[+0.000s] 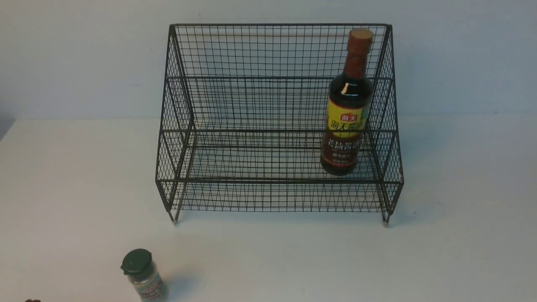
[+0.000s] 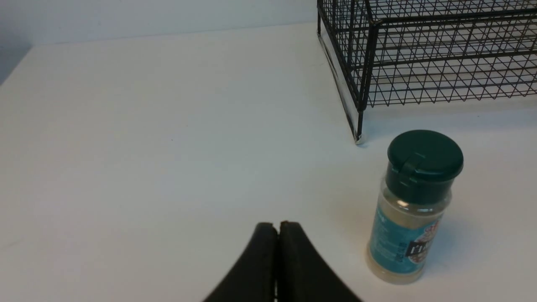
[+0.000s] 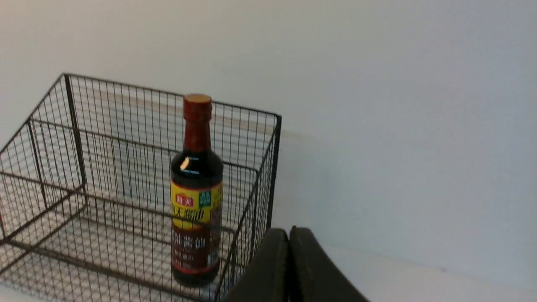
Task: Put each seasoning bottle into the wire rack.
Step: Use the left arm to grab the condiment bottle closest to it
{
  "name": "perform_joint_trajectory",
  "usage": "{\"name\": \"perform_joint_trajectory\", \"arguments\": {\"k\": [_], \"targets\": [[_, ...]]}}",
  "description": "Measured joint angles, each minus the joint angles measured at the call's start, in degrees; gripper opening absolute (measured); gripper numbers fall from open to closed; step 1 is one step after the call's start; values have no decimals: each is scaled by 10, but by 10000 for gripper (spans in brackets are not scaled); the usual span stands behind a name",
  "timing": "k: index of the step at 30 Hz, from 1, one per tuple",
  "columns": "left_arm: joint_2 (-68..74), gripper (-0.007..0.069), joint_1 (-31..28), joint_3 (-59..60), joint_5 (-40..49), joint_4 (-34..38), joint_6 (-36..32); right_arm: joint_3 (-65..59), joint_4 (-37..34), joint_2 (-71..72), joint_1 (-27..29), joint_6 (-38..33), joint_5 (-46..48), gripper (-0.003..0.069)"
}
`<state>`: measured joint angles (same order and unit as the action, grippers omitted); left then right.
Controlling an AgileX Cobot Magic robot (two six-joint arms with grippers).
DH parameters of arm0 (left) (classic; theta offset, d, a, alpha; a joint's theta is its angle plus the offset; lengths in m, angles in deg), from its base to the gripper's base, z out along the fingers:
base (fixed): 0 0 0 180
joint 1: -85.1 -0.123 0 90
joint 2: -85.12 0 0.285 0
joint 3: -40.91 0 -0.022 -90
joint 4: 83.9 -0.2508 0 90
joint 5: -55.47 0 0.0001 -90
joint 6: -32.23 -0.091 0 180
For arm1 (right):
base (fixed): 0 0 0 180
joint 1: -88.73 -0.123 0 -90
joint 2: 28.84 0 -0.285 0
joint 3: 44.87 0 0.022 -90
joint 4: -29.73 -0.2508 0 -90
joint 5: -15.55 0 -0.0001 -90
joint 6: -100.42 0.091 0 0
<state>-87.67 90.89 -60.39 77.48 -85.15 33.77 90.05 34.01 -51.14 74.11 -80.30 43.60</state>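
The black wire rack (image 1: pixel 180 105) stands at the back middle of the white table. Upright inside its right end is the tall dark soy-sauce bottle (image 1: pixel 347 105) with its brown cap and yellow label, also shown in the right wrist view (image 3: pixel 196 188). The small clear shaker jar (image 1: pixel 143 277) with a dark green lid stands on the table near the front left, apart from the rack (image 2: pixel 365 63). My left gripper (image 2: pixel 277 226) is shut and empty, a short way beside the jar (image 2: pixel 413 205). Outside the rack's (image 3: pixel 272 167) right end, my right gripper (image 3: pixel 288 231) is shut and empty.
A pale wall rises behind the table (image 1: pixel 268 256). The rack stands on short feet (image 1: pixel 174 220). Neither arm shows in the front view, apart from a small dark bit at the bottom left corner (image 1: pixel 31 300).
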Motion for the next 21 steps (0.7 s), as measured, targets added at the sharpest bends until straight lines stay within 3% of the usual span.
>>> {"name": "perform_joint_trajectory", "arguments": {"k": [4, 7, 21], "targets": [[0, -13, 0, 0, 0, 0, 0, -128, 0, 29, 0, -3, -199, -15], [0, -13, 0, 0, 0, 0, 0, -157, -2, 33, 0, 0, -253, -15], [0, -13, 0, 0, 0, 0, 0, -177, -9, 33, 0, -1, -156, -15]]}}
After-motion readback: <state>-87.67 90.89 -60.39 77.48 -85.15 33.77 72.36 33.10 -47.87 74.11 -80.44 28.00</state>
